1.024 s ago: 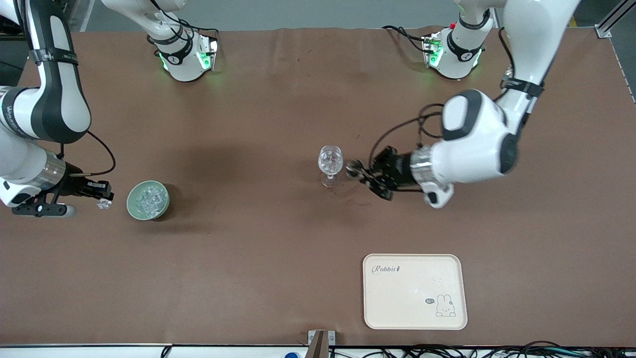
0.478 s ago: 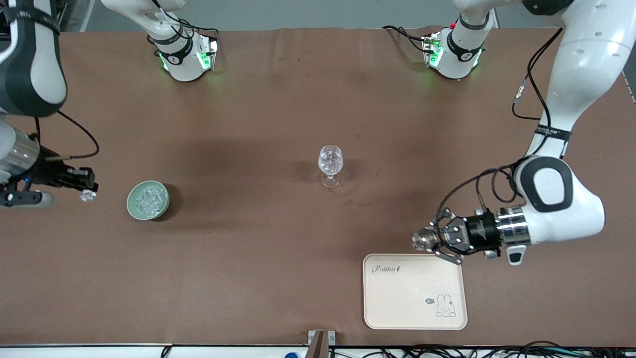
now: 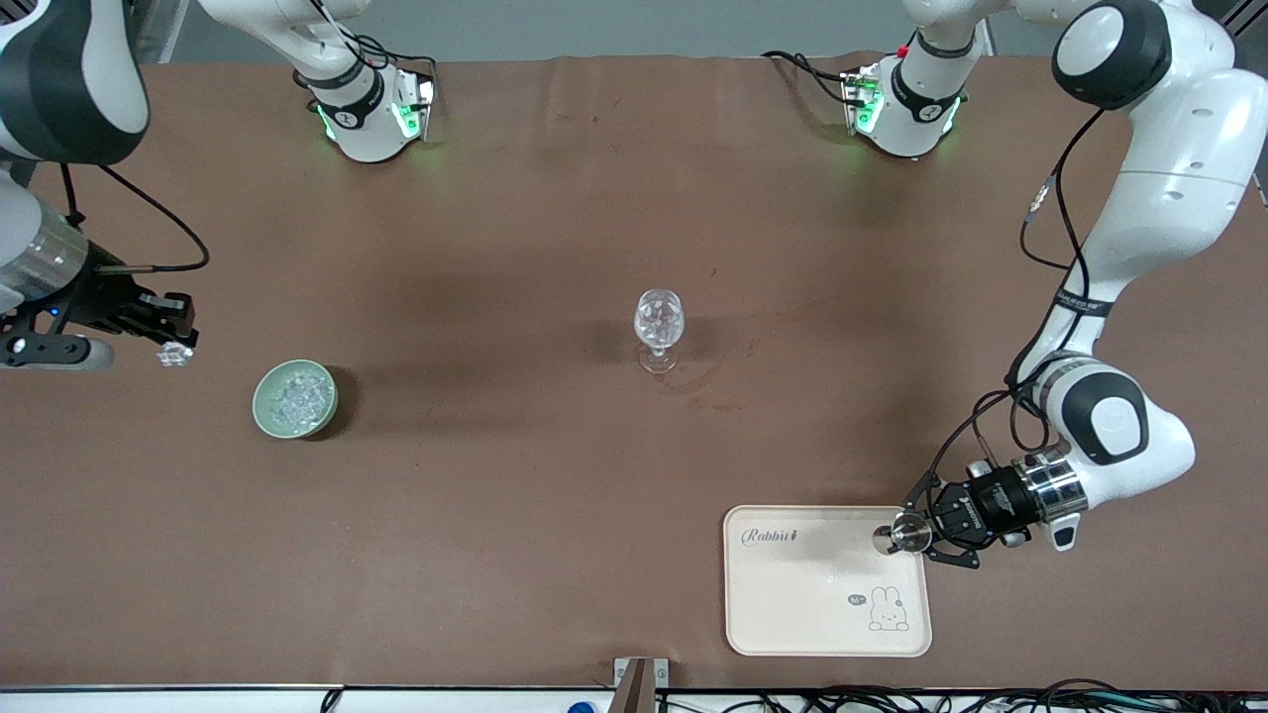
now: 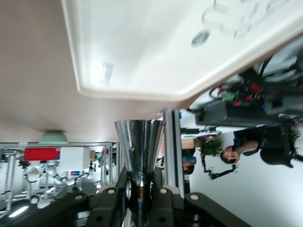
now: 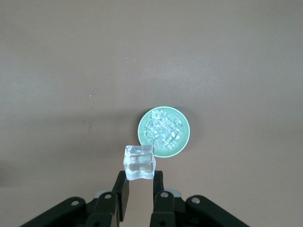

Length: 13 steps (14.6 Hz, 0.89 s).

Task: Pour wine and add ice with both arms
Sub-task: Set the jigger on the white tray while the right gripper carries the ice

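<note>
Ice, one clear glassy cube (image 3: 175, 354), sits pinched in the right pincer (image 3: 170, 346) over bare table (image 3: 495, 475); the stemmed clear wine glass (image 3: 659, 330) lies toward 3 o'clock from it. The left pincer (image 3: 916, 533) pinches a shiny metal measuring cup (image 3: 908, 532) over the cream rabbit tray (image 3: 792, 594).

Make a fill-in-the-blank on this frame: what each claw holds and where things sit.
1. The right claw is shut on an ice ____.
2. The left claw holds a metal cup over the ____.
3. The rest of the ice lies in the green ____.
4. The wine glass stands ____.

Missing: cube; tray; bowl; upright
</note>
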Motion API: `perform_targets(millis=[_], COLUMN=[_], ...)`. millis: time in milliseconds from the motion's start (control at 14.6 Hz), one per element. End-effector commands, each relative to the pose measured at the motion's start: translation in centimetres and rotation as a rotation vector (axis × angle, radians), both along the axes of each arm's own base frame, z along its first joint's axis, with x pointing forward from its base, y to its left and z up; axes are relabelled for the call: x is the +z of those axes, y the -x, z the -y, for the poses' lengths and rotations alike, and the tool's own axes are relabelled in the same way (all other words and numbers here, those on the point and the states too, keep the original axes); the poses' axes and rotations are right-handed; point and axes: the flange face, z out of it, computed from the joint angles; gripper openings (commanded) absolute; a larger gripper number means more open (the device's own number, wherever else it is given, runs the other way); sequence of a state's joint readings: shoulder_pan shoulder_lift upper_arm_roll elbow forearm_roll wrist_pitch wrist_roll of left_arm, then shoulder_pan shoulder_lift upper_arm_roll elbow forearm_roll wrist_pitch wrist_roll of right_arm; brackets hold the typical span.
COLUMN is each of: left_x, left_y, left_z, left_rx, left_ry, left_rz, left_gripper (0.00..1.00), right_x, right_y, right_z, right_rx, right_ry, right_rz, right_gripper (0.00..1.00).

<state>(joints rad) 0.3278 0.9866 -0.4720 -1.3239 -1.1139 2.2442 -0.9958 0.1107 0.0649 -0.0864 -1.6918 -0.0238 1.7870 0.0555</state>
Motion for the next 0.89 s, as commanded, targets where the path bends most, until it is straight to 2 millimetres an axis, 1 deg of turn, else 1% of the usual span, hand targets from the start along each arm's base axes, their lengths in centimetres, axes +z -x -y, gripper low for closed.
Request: perform_targets(millis=[0,68,137,205,273,341,410,478,546,614,683,751,819], left_x=[-3.9,-5.0,-5.9,-7.4,-9.4,-9.8,-10.0,-10.2,-10.2,-10.2,-10.4,-10.5,-10.5], left_y=[-1.0,-0.8,-0.6,-0.3,0.2,0.3,0.3,0.4,0.4,0.4,0.5,0.6,0.6], left_z=[-0.8,-0.7,-0.7,-0.6,-0.5,-0.5,-0.8,-0.8,-0.9,-0.5,-0.6,-0.5,-0.5], left_rx=[0.045,0.044,0.045,0.054,0.074,0.097,0.111,0.112,0.113,0.106,0.105,0.104,0.102], left_ry=[0.039,0.043,0.047,0.064,0.094,0.118,0.124,0.122,0.121,0.118,0.113,0.113,0.111], left_rz=[-0.005,-0.007,-0.001,-0.005,-0.004,0.001,-0.003,-0.008,-0.009,-0.005,-0.005,-0.008,-0.008], left_gripper=[0.01,0.01,0.01,0.01,0.01,0.02,0.02,0.02,0.05,0.14,0.28,0.46,0.6], right_x=[0.6,0.5,0.5,0.5,0.0,-1.1,-1.7,-1.7,-1.8,-1.9,-2.0,-1.9,-1.9], right_y=[-0.3,-0.4,-0.4,-0.3,-0.2,0.2,0.4,0.5,0.7,0.7,0.8,1.0,1.3], right_z=[-0.5,-0.5,-0.9,-1.7,-1.8,-2.2,-3.1,-3.9,-4.8,-5.0,-5.0,-5.2,-6.2], right_rx=[-0.003,-0.004,0.001,0.01,0.014,0.022,0.037,0.046,0.061,0.066,0.066,0.068,0.083], right_ry=[0.023,0.023,0.023,0.022,0.025,0.026,0.027,0.028,0.029,0.031,0.031,0.03,0.03], right_rz=[0.017,0.019,0.02,0.019,0.006,-0.022,-0.034,-0.037,-0.047,-0.053,-0.058,-0.062,-0.074], right_gripper=[0.02,0.02,0.02,0.02,0.02,0.02,0.02,0.02,0.02,0.02,0.02,0.02,0.02])
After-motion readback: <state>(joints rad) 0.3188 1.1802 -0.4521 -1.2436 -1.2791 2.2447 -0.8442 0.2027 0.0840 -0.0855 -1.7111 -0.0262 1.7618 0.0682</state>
